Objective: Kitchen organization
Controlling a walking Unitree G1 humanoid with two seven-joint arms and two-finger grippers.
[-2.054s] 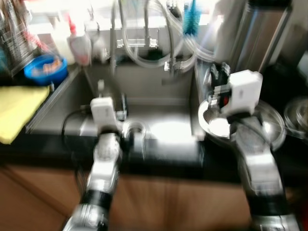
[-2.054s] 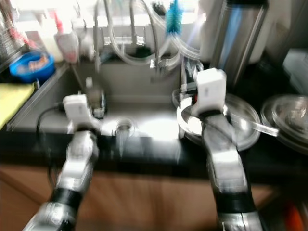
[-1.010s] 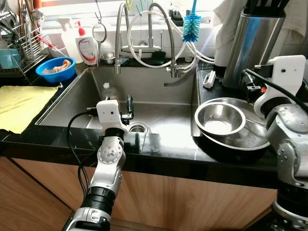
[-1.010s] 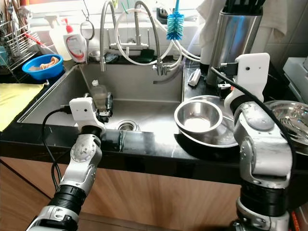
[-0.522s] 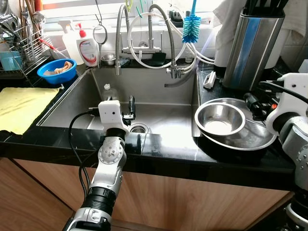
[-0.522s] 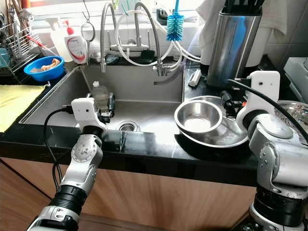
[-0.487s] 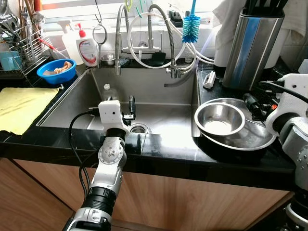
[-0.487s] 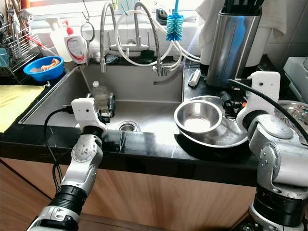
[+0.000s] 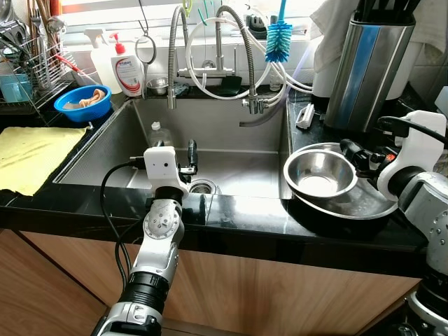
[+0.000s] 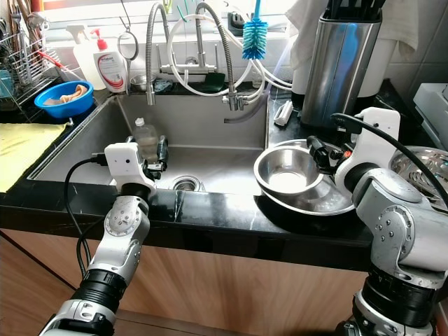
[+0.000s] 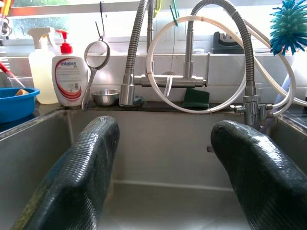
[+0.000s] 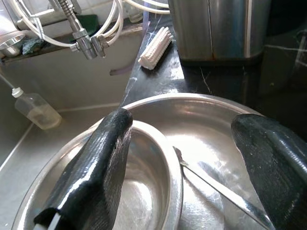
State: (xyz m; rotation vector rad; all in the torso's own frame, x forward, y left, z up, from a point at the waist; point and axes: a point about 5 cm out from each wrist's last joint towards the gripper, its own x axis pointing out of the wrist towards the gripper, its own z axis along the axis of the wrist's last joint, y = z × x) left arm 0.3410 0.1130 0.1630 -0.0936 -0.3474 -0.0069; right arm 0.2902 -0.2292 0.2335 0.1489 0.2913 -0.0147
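Two steel bowls nested, R gripper over the rim

Two bowls sit on the black bench (image 9: 245, 217) at approx 3 o'clock of the sink (image 9: 231, 164): small steel bowl (image 9: 320, 173) inside a wide steel bowl (image 9: 364, 199), w/ a thin utensil (image 12: 211, 184) lying between them. Right gripper (image 10: 318, 155) hovers at the small bowl's 3 o'clock edge, jaws wide open, one finger (image 12: 96, 163) over its rim. Left gripper (image 9: 190, 155) hangs over the sink, jaws open, nothing held. Judgement: bowls look light, stiff, slick; pinch the rim wall, inside & outside. Nested metal may slide or clatter.
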